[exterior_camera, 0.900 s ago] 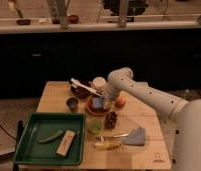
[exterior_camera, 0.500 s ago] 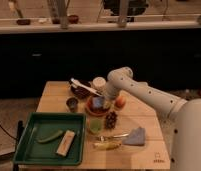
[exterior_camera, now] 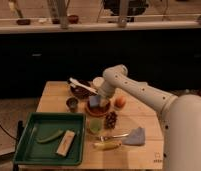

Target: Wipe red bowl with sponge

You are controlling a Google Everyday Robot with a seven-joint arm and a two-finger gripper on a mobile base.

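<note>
The red bowl [exterior_camera: 101,109] sits near the middle of the wooden table [exterior_camera: 53,95]. A blue-grey sponge [exterior_camera: 94,102] rests inside it. My gripper [exterior_camera: 97,98] reaches down from the white arm [exterior_camera: 139,91] onto the sponge and appears to hold it against the bowl's inside.
A dark bowl with a white utensil [exterior_camera: 81,90] stands behind the red bowl, with a white cup [exterior_camera: 98,81]. A small dark cup [exterior_camera: 72,103], an orange fruit [exterior_camera: 120,102], grapes [exterior_camera: 110,119], a green cup [exterior_camera: 95,125], a banana [exterior_camera: 107,145], a blue cloth [exterior_camera: 136,136] and a green tray [exterior_camera: 29,127] are around.
</note>
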